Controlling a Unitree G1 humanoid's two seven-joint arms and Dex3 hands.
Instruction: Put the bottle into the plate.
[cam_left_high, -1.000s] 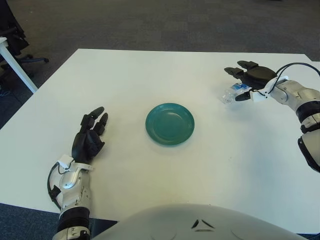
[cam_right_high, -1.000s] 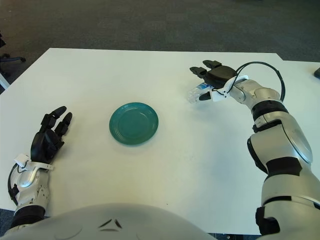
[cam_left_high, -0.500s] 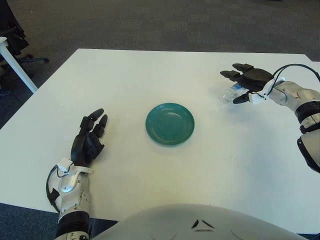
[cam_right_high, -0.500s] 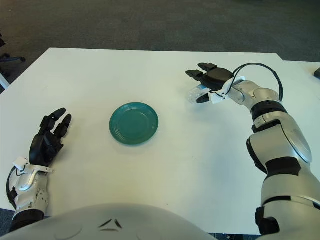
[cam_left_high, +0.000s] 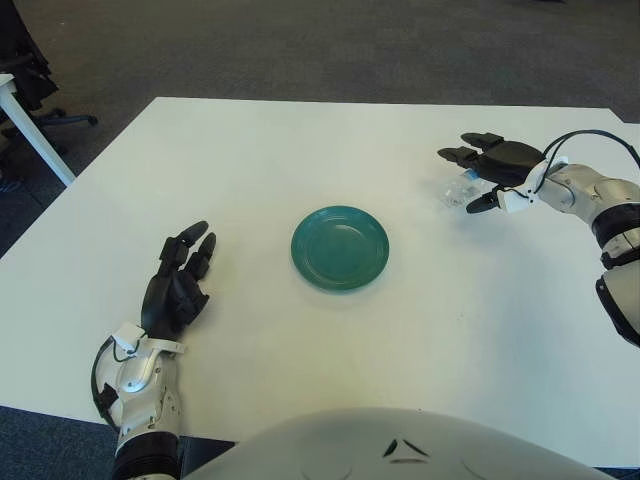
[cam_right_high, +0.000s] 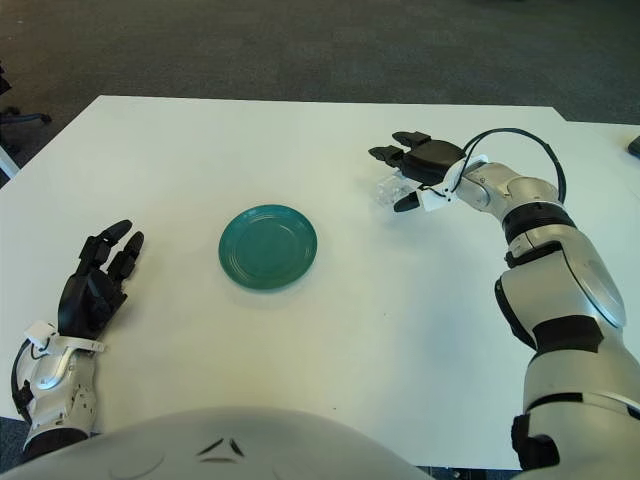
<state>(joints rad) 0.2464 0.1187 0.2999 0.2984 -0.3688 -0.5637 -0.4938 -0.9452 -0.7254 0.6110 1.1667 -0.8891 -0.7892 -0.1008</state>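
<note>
So far the job has barely started. At about eight o'clock on the white table (cam_left_high: 250, 150), the left hand (cam_left_high: 176, 290) shows with its fingers stretched out and slack, holding nothing; it is idle, well apart from everything else.

Near the table's middle sits the green plate (cam_left_high: 339, 247), with nothing in it.

Over at roughly two o'clock from the plate is the bottle (cam_left_high: 459, 190), a small clear one lying on its side on the table. The right hand (cam_left_high: 492, 170) is right over it, palm down, fingers (cam_right_high: 385, 153) reaching past its far side and the thumb (cam_right_high: 405, 203) on the near side. The fingers are spread fairly wide around the bottle, and I cannot tell whether any of them touch it; it does not look gripped.

My reading: the reach is done, the grasp is not. What is left is to close on the bottle, lift it, carry it toward eight o'clock to the plate, and set it down inside the rim.
</note>
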